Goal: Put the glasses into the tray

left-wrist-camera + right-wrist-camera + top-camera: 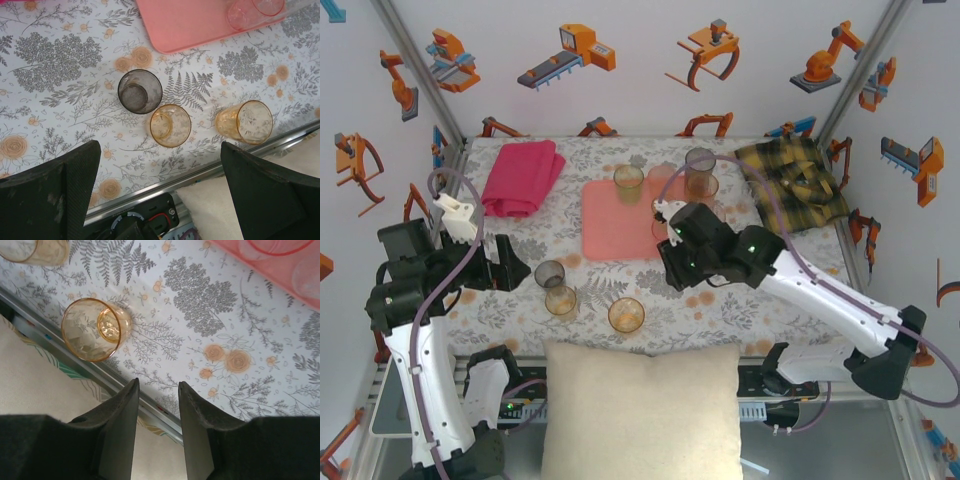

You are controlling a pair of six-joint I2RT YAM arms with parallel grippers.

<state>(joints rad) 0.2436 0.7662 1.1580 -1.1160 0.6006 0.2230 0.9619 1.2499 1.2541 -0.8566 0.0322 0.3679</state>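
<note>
On the tray (610, 235): pink glasses (250, 12) stand toward its right side and a greenish glass (628, 183) at its far edge. I judge these delivered and kept to the edges so the middle stays free.
Far right corner of the tray: a taller grey glass (700, 165); I cannot tell whether it is inside the rim.
Near side of the tray: three glasses wait on the tablecloth. The smoky glass (140, 91) is closest to the tray, the amber glass (170, 125) is just beside it, and the second amber glass (245, 121) is apart to the right, by the table's near edge.
Left gripper (160, 155): spread wide and empty, hanging above the near-side trio, probably to take the smoky or amber glass.
Right gripper (157, 385): fingers narrowly apart with nothing between them, off the tray's near right corner. The second amber glass is ahead of it, likely its next pick.
Risk: the smoky and amber pair stand so close that a finger may knock the neighbour.
</note>
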